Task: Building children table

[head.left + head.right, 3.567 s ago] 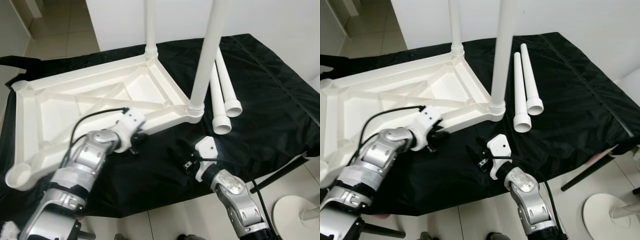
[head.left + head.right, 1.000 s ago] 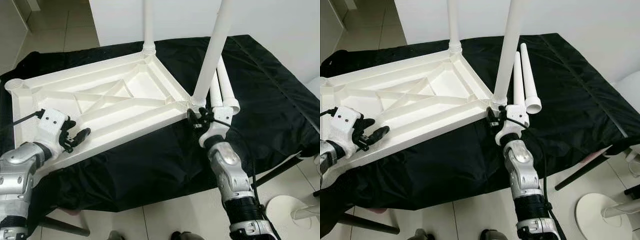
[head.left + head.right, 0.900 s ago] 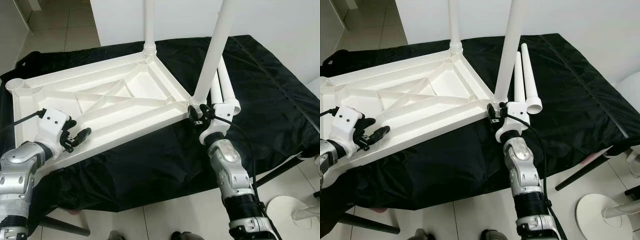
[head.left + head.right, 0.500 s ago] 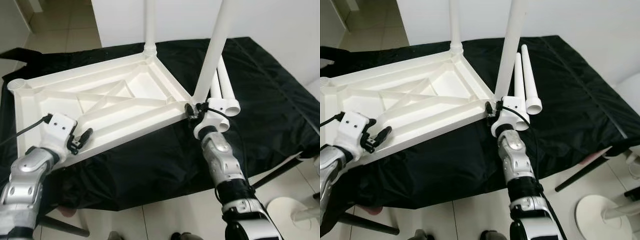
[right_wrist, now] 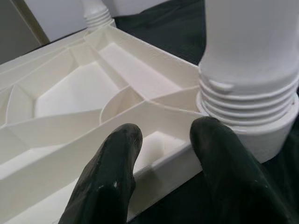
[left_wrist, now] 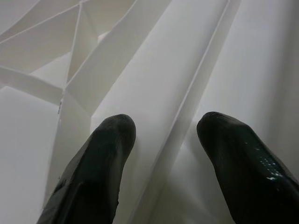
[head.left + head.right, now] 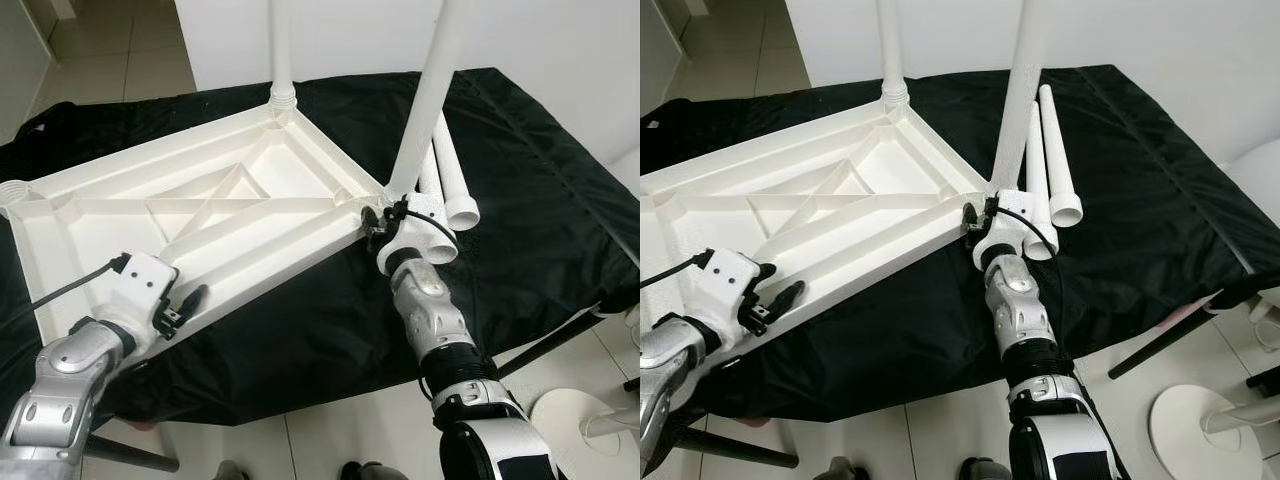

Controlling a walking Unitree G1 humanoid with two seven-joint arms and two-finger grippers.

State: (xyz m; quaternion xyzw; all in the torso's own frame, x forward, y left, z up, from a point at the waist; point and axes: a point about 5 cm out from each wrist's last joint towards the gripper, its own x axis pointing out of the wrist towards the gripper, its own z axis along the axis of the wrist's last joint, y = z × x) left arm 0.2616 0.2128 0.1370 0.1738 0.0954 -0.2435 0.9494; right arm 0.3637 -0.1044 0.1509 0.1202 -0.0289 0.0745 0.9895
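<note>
A white plastic tabletop [image 7: 200, 215] lies upside down on the black cloth. Two white legs stand screwed into it, one at the far corner [image 7: 281, 50] and one at the near right corner [image 7: 432, 90]. Two loose legs [image 7: 452, 190] lie on the cloth to the right. My left gripper [image 7: 185, 302] is at the tabletop's near rim, open, its fingers [image 6: 110, 140] apart with a rib between them. My right gripper [image 7: 372, 222] is at the corner socket [image 5: 243, 112] under the near leg, open, its fingers [image 5: 122, 144] reaching over the rim.
The black cloth [image 7: 540, 180] covers a table whose front edge runs just in front of me. Tiled floor lies beyond and below. A white round base [image 7: 585, 425] stands on the floor at the lower right. A white wall rises behind the table.
The tabletop has turned about its near right corner: its far leg shifted left and its left corner came nearer. My left gripper moved left along the near rim. My right gripper moved to the corner.
</note>
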